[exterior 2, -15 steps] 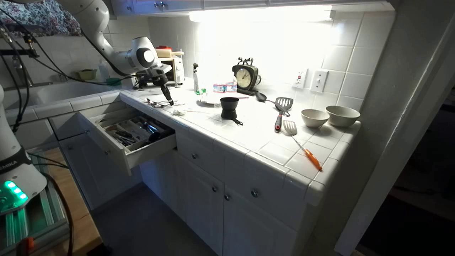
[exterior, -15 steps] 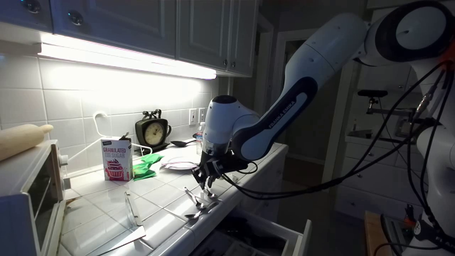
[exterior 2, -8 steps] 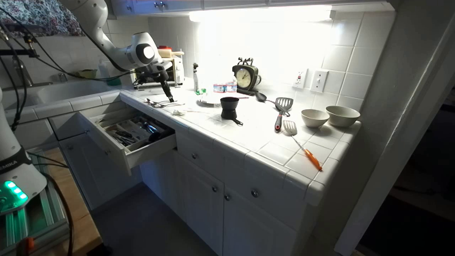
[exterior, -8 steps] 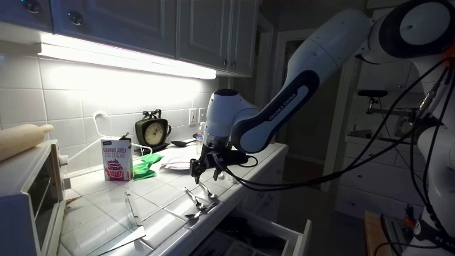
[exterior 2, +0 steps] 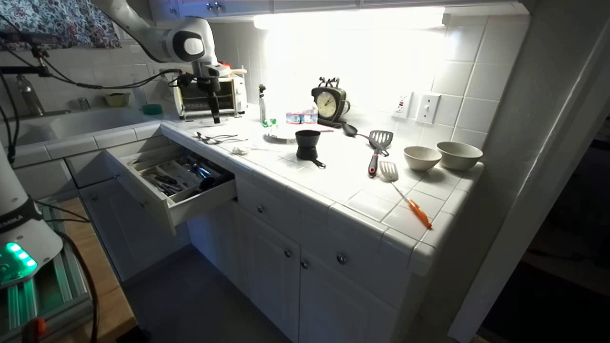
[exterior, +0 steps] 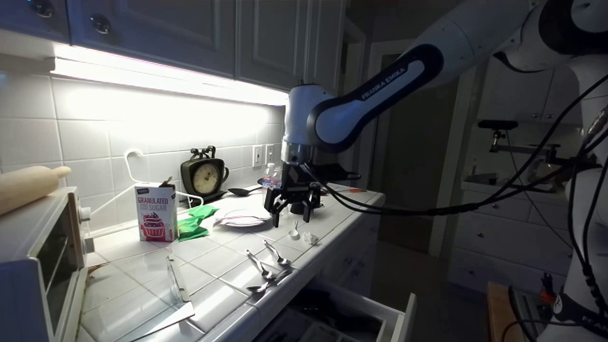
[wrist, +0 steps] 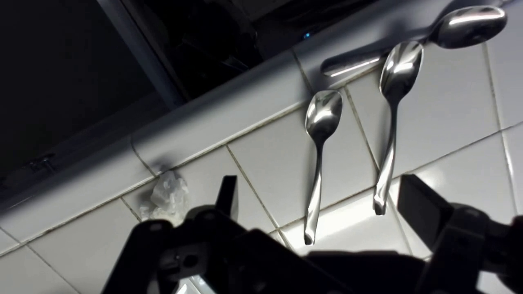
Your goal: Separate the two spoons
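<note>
My gripper (exterior: 291, 222) is hanging in the air over the counter (exterior: 209, 256), released, its two fingers spread wide, and in an exterior view it's up on the plate (exterior: 242, 224) side of the spoons, well apart from them. Into the wrist view, and there's the left slim spoon (wrist: 322, 116), lying on the counter lower than my fingertips, its handle running down between the fingers as the camera sees it, its bowl toward the counter's edge. Just beside it lies the right slim spoon (wrist: 400, 73), roughly in line with it, a strip of bare counter between, so these two are apart. That right one has its bowl crossing over the neck of a third spoon (wrist: 470, 28), which lies slantwise by the edge. Over on the far left I've got a clear crumpled wad (wrist: 169, 196), and below the edge the drawer (exterior 2: 205, 202) stands pulled out.
</note>
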Robot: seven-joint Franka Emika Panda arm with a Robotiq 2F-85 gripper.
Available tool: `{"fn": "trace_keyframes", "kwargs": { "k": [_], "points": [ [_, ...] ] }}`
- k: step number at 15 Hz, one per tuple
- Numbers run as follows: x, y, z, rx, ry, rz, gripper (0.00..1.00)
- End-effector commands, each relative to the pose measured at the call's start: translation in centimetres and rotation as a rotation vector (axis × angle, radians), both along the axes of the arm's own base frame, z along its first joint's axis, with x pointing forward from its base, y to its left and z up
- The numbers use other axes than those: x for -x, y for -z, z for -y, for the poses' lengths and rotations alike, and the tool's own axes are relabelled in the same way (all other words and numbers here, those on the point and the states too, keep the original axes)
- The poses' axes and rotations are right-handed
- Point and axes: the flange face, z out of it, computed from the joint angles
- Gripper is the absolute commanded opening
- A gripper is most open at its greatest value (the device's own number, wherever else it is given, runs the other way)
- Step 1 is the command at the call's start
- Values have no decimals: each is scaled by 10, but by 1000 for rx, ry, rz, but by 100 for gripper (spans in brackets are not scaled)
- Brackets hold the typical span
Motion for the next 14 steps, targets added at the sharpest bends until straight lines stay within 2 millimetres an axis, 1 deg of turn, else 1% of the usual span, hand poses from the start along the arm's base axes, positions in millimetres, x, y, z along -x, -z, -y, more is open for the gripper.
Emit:
{"fn": "trace_keyframes", "kwargs": {
  "k": [1,3,7,11,12,14],
  "points": [
    [11,-23,8,-40,-53,-53,100],
    [15,-31,11,-47,-85,-53,100],
    [19,-39,12,-63,-141,-35,100],
    [21,-41,12,-84,-149,-14,100],
    [11,-38,9,-48,-144,-27,100],
    [13,-38,9,-53,-142,-25,100]
  ]
}}
